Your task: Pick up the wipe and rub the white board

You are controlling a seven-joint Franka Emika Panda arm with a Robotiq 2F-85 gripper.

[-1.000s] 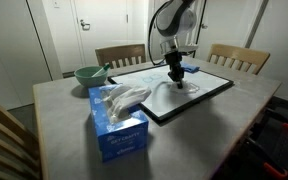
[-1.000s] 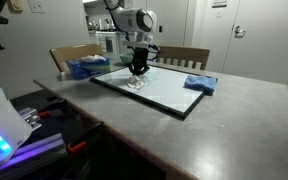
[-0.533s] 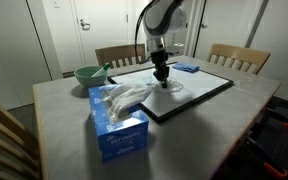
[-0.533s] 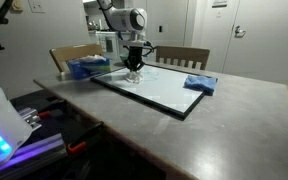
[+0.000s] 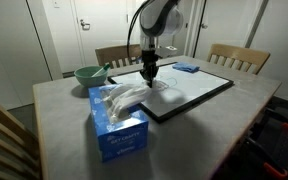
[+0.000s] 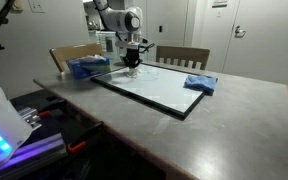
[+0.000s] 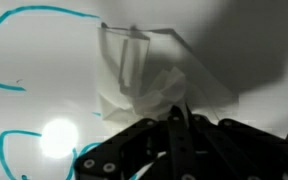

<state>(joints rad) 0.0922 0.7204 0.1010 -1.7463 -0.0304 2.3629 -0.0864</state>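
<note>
So the robot's black two-finger gripper [image 7: 176, 115] has its jaws squeezed tight together on the small crumpled white tissue wipe [image 7: 134, 72]. The wipe bunches out from the fingertips and sits pressed against the big white board with the thin black frame [image 5: 189, 95]. In the wrist view there are curvy blue pen marks [image 7: 44, 14] on the board just beside the wipe, plus a bright round glare [image 7: 54, 140]. In both exterior views the arm comes straight down onto the end of the board nearer the blue cardboard tissue box [image 5: 119, 128]. A folded blue cloth [image 6: 199, 84] lies by the board's opposite end, and a green bowl [image 5: 87, 74] sits on the grey table [image 5: 64, 120] near the box.
</note>
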